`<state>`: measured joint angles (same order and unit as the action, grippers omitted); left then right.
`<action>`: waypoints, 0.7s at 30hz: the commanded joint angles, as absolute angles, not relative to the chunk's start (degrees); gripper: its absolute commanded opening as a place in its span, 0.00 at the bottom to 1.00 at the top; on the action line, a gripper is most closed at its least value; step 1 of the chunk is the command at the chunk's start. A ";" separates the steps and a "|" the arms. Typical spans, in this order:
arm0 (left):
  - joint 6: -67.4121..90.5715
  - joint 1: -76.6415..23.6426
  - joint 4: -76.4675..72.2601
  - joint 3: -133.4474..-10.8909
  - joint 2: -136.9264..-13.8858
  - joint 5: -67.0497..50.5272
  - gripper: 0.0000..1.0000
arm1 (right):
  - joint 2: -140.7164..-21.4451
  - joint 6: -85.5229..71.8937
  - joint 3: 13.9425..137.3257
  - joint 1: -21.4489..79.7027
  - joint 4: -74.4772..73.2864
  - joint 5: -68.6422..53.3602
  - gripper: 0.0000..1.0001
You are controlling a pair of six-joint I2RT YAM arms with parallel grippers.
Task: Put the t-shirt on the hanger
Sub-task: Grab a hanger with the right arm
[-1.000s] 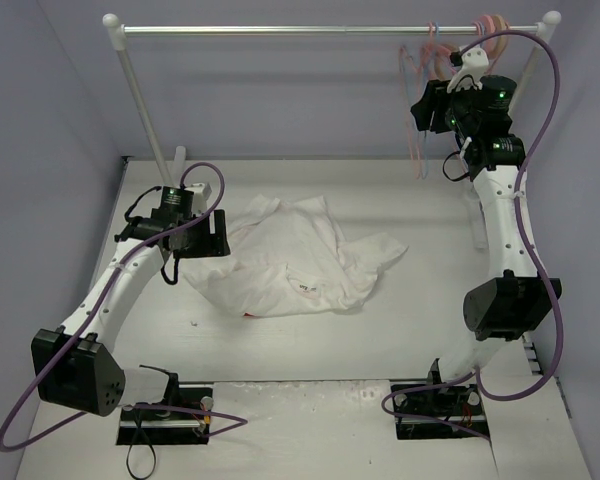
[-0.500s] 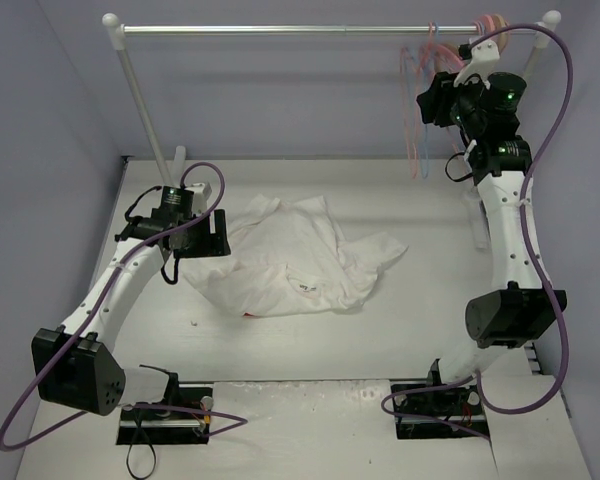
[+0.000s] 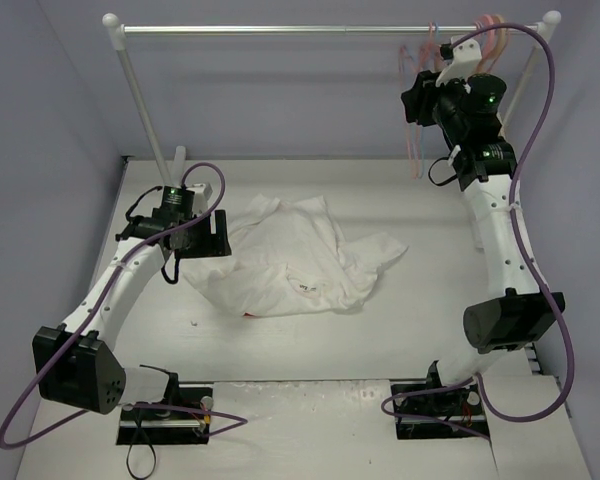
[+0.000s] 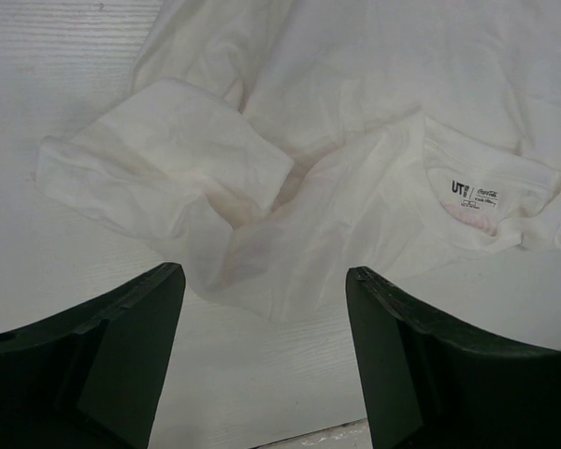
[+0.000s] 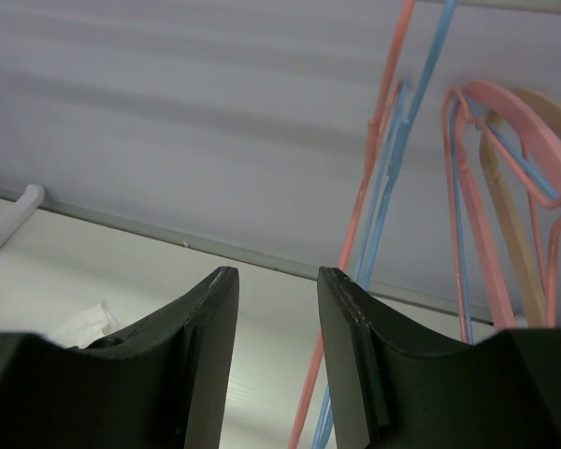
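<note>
Worktop: white worktop inside pale violet walls, with a metal rail across the back.
T-shirt: the t-shirt lies crumpled at the middle of the worktop. You can see only a small bit of red at its front edge, and a faint pink tint through the cloth near the neck label.
Hanger: the hanger hangs beside a blue hanger, with the thicker hangers further right. The hook is cut off by the upper edge of the right wrist view.
Left hand: the left hand is spread, with nothing between its fingers, just before the folded sleeve.
Right hand: the right hand has its fingers apart and grips nothing. The hanger is just beside its right finger.
Change: the right hand has gone up and to the left along the rail. The left arm and the t-shirt did not move.
Room: you have bare worktop to the right of the t-shirt and in front of it.
</note>
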<state>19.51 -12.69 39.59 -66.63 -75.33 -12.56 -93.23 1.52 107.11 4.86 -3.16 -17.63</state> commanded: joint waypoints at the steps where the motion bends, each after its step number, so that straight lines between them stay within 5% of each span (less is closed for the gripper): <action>1: 19.78 -12.30 37.44 -67.85 -75.15 -13.36 0.70 | -93.34 1.32 105.82 4.83 2.37 -13.71 0.40; 21: 19.78 -12.22 37.62 -67.94 -75.15 -13.71 0.70 | -95.01 1.76 103.53 4.83 3.25 -11.60 0.40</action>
